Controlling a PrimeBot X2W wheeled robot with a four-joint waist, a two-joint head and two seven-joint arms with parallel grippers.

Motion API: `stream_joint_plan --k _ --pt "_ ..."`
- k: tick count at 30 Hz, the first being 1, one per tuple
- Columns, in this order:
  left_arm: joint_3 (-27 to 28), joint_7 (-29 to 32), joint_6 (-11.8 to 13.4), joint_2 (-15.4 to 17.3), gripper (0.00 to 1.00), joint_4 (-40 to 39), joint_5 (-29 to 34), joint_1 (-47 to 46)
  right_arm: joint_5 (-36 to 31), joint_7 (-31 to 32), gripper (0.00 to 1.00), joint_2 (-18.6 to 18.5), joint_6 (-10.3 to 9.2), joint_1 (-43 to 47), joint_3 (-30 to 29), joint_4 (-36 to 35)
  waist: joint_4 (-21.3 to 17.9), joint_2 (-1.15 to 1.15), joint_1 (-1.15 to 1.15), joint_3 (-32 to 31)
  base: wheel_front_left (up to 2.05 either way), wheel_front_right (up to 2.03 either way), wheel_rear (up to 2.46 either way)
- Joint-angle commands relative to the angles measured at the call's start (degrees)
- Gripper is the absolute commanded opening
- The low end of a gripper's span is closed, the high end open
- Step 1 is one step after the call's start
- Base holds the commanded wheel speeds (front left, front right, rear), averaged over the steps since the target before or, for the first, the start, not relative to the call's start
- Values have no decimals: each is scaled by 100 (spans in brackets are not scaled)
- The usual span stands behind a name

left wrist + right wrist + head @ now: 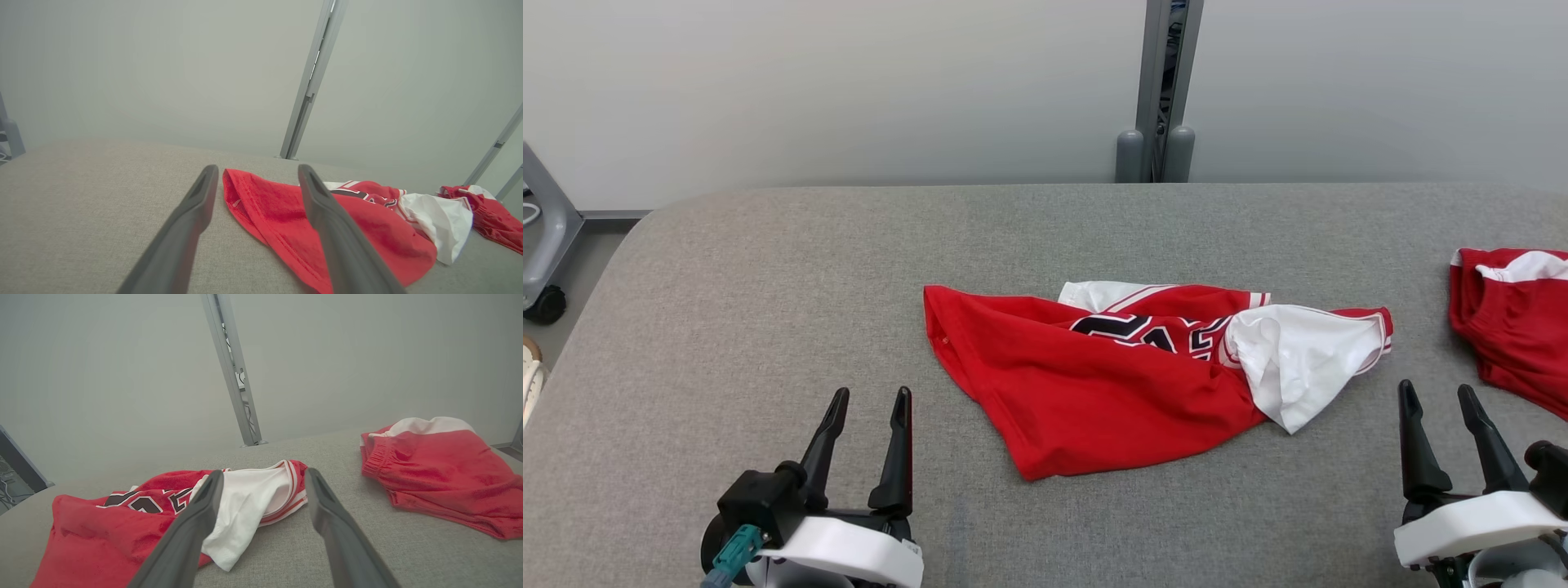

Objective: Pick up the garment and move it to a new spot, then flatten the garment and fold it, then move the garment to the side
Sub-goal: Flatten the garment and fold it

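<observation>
Both pairs of jaws stand spread wide and grasp nothing: the left gripper (872,396) hovers over the near left of the grey padded table (768,269), and the right gripper (1436,388) at the near right, each with its fingers pointing across the cloth top. Between them, a little farther out, the garment (1094,392) lies crumpled near the middle of the table, a red jersey with dark lettering and a white part bunched at its right end. It looks light, thin and limp, so it will likely sag and drape from whatever point is pinched, and a single layer may slip out of a shallow hold. The red hemmed edge on the left, which the left wrist view shows just beyond that gripper's fingertips, and the trimmed white edge on the right seem the soundest places to take hold. No bin or basket is on hand; the table itself bears the jersey and, well apart at its right edge, a pair of red shorts (1515,327).
</observation>
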Motion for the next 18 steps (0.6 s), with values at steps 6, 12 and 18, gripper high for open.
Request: stream_joint_plan --k 6,12,18 --pt "-31 0 -35 23 100 34 8 39 227 -22 100 71 2 -18 1 175 -3 0 0 -5 0 0 0" --pt "-94 0 -49 24 100 59 -4 33 682 48 100 109 2 -95 93 478 46 0 0 34 0 0 0" --pt "-164 0 -82 24 100 85 23 -31 1361 292 100 123 2 -329 361 843 146 0 0 148 0 0 0"
